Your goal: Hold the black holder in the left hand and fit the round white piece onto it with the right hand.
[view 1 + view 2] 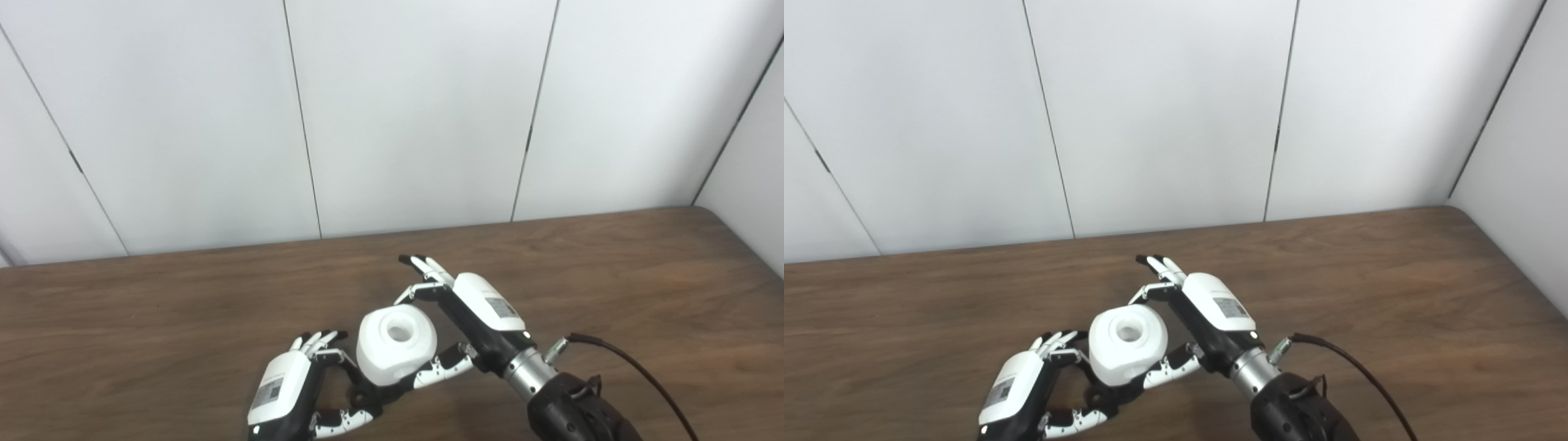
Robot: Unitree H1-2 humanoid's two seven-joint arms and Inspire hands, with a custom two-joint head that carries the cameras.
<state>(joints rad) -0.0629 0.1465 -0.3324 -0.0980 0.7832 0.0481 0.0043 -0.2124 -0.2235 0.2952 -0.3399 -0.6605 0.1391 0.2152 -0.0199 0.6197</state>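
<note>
The round white piece, a chunky ring with a hole in its top, is in my right hand next to the black holder, not yet fitted onto it. My left hand is at the holder's left, its fingers and thumb curled around the black part. My right hand comes in from the right. Its thumb presses the piece's near lower side, and one bent finger touches the far rim. The remaining fingers point straight out past the piece.
The brown wooden table runs back to white wall panels, with its right corner near the frame's right edge. A black cable loops off my right wrist above the table.
</note>
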